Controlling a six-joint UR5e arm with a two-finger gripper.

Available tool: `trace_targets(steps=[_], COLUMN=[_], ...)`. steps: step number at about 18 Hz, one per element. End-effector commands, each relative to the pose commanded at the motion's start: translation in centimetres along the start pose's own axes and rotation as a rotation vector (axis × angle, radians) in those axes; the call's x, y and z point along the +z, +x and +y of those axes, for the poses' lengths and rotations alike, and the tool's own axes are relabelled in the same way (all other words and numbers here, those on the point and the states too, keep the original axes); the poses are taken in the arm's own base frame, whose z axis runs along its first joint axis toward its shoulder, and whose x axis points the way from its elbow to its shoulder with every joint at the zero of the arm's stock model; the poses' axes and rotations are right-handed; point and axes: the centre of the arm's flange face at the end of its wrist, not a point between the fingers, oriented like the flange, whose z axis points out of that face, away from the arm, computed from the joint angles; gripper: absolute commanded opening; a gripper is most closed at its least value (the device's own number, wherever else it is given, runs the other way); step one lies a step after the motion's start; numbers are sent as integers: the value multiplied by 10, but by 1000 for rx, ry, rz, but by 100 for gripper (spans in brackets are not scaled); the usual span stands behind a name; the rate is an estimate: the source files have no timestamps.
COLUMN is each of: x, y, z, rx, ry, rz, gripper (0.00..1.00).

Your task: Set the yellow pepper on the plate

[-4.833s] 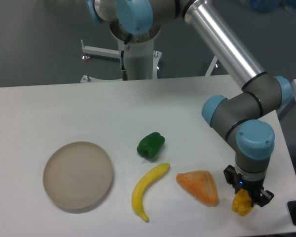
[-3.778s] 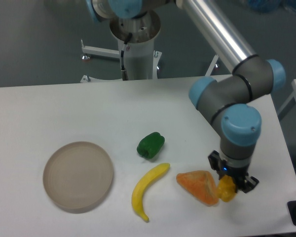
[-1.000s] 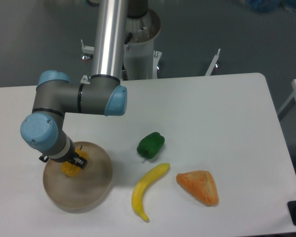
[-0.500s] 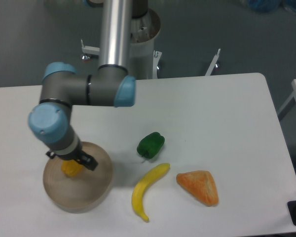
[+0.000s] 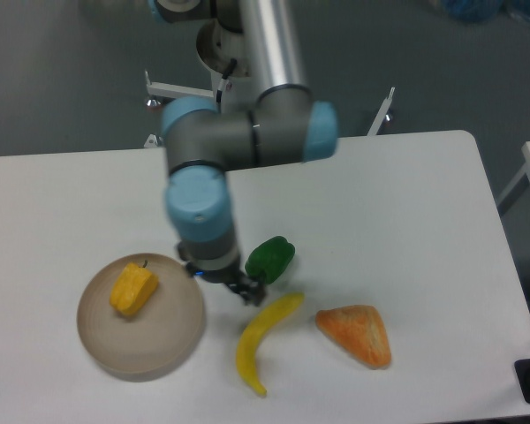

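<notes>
Camera view from the fixed position gives you the gripper (image 5: 234,284) hanging high over the table (image 5: 406,221), just right of the plate's edge and just left of the green pepper (image 5: 270,259). Its fingers (image 5: 246,292) are dark and small against the wrist housing, and you cannot tell from here whether they are spread or closed; nothing shows between them. Directly below and to the right of the fingertips lies the upper end of the banana (image 5: 261,339), close to them in the view but not touching.

Moving outward, you see the yellow pepper (image 5: 133,288) lying inside the plate (image 5: 159,340), in its upper left part, with the tiny dark stem pointing up and to the right. It sits apart from the gripper, with the plate's right rim between them.

Further right, the orange wedge (image 5: 357,333) rests on the table beside the banana's upper end, well apart from the plate. Above the gripper, the arm's (image 5: 200,203) blue-capped joint and grey elbow rise toward the silver tube at the top of the frame.
</notes>
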Motion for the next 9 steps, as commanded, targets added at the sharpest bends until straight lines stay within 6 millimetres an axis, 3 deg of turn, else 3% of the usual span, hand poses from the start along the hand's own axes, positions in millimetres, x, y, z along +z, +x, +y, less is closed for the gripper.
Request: trace_targets(steps=[4,9], x=[10,7], y=[-37,-45], z=[29,35], rx=[20,52], ry=[-3,0], rz=[-31,-48], gripper=[100,100])
